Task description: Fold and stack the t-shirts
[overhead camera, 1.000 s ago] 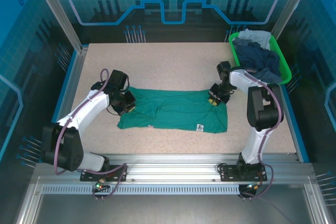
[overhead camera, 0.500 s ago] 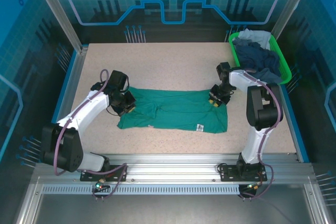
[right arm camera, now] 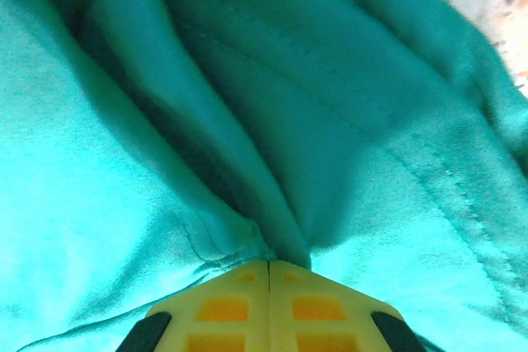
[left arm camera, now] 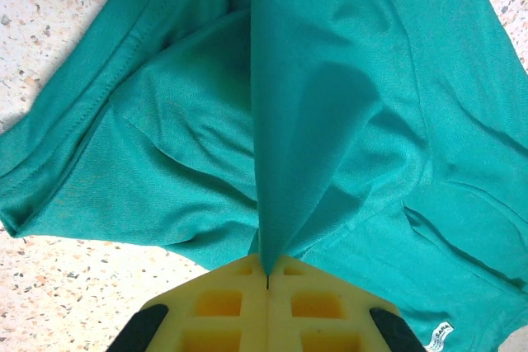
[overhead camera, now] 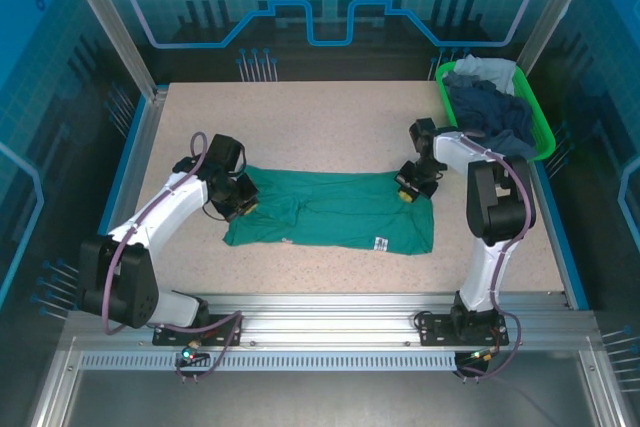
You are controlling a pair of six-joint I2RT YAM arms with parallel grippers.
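1. The teal-green t-shirt (overhead camera: 330, 212) lies spread lengthwise across the middle of the table (overhead camera: 300, 122). It is creased, and its small white tag (overhead camera: 381, 243) sits at the near edge, toward the right.
2. The left gripper (overhead camera: 240, 197) is at the shirt's left end. In the left wrist view its yellow fingers (left arm camera: 223, 302) are clenched together on 1 pinched ridge of teal cloth.
3. The right gripper (overhead camera: 410, 185) is at the shirt's far right corner, likewise clamped tight on a fold of the teal fabric.
4. A navy t-shirt (overhead camera: 490, 112) and a pale grey-blue t-shirt (overhead camera: 485, 69) are heaped in the green basket (overhead camera: 545, 137) at the table's far right corner, well apart from the spread shirt.
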